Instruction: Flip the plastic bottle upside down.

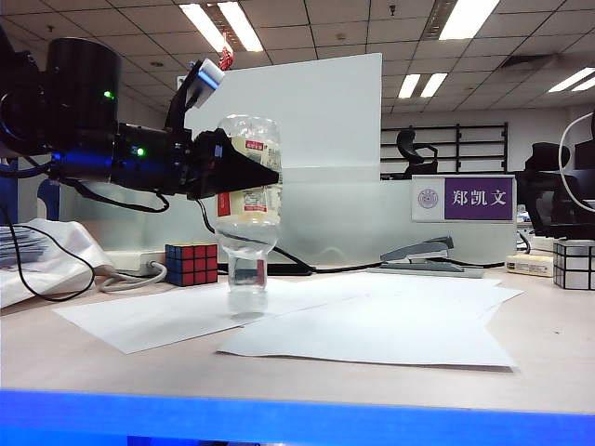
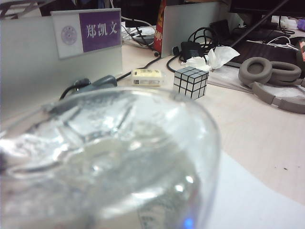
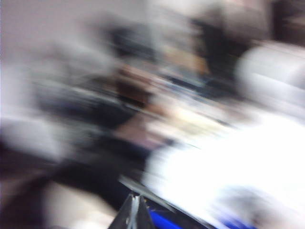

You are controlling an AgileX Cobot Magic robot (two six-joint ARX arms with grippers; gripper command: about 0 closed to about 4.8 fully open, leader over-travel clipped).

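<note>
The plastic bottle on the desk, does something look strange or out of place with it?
Yes. The plastic bottle stands inverted, cap down on the white paper, with its base up. The left gripper is clamped on its labelled middle. The right gripper is shut, away from it. Nothing looks spilled.
</note>
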